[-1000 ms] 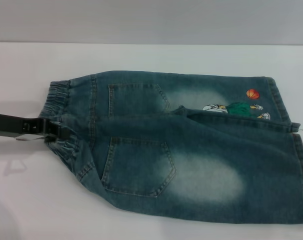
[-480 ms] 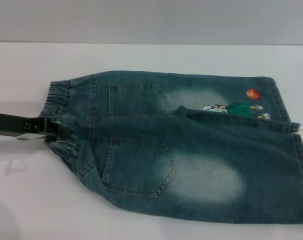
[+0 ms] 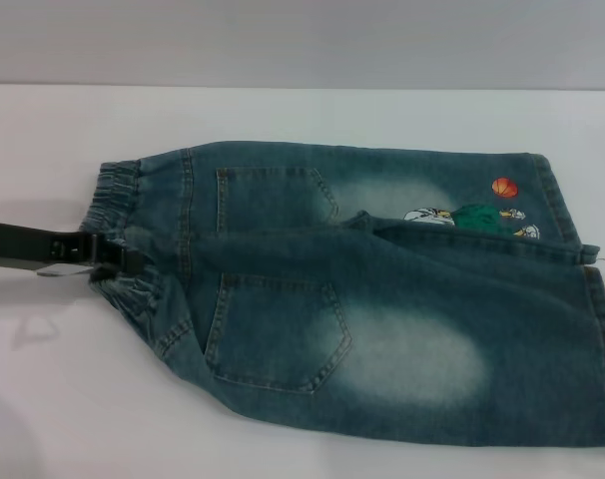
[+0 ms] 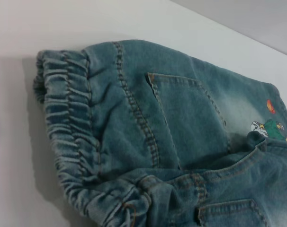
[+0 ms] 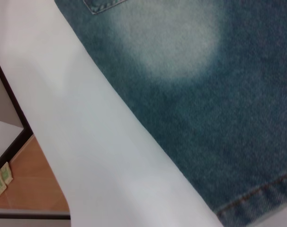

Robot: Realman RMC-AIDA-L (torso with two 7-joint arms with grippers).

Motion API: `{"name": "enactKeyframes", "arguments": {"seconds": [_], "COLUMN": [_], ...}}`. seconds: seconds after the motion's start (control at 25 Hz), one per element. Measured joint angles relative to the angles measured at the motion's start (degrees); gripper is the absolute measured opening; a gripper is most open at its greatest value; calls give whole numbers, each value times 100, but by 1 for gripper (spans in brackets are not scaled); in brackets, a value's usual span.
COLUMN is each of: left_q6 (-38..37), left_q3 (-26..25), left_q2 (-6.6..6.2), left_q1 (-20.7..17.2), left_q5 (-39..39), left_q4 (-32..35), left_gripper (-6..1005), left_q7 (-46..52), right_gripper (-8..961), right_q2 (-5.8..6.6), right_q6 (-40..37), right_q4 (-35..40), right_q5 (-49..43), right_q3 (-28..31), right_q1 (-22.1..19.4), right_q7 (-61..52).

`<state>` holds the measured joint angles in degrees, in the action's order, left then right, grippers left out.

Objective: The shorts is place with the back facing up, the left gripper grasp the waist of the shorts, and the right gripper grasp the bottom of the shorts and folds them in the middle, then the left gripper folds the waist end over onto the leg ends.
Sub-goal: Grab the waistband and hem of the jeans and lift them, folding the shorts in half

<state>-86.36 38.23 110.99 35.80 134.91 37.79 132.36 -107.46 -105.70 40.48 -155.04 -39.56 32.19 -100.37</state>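
Observation:
The blue denim shorts (image 3: 382, 299) lie back up on the white table (image 3: 283, 115), both patch pockets showing. The gathered waist (image 3: 118, 190) points to the left and the leg ends (image 3: 602, 349) to the right, the far leg bearing the cartoon and orange ball print (image 3: 472, 215). My left gripper (image 3: 123, 257) reaches in from the left edge and is shut on the waist, where the band puckers around it. In the left wrist view the waist (image 4: 67, 123) shows close up at the left, bunched at its near end. The right gripper is out of view; its wrist view shows the faded denim (image 5: 205, 71) and a stitched hem (image 5: 257, 194).
The near leg hem lies close to the table's front right edge (image 5: 86, 142), with floor (image 5: 30, 184) beyond it. Bare white table surrounds the shorts on the far side and on the left. A grey wall (image 3: 302, 40) runs behind the table.
My left gripper has stayed in place at the waist. The shorts have hardly moved.

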Motion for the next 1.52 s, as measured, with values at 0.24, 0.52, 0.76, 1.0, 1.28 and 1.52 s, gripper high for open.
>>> {"name": "enactKeyframes", "arguments": {"seconds": [0.24, 0.52, 0.76, 1.0, 1.28, 1.52], "left_q6": [7, 15, 41, 69, 88, 126], "left_q3": [0, 0, -5, 6, 10, 31], "left_q2": [3, 1, 2, 7, 10, 10], "left_q1": [23, 31, 32, 33, 45, 69], "left_q5": [0, 0, 0, 0, 0, 0], "left_q4": [0, 0, -3, -10, -23, -44], "left_gripper": [88, 90, 92, 93, 96, 97], "left_q7": [0, 0, 0, 0, -7, -10], "right_gripper": [529, 529, 528, 528, 527, 526], "right_q2": [-44, -64, -145, -194, -201, -200], "right_q6": [75, 117, 168, 211, 184, 128], "right_q4": [-9, -23, -2, 24, 150, 232], "right_q5": [-35, -44, -44, -33, 4, 14], "right_q3": [-48, -78, -78, -64, 54, 62], "right_q1": [48, 83, 101, 117, 167, 232], "right_q7": [0, 0, -3, -6, -6, -6]}}
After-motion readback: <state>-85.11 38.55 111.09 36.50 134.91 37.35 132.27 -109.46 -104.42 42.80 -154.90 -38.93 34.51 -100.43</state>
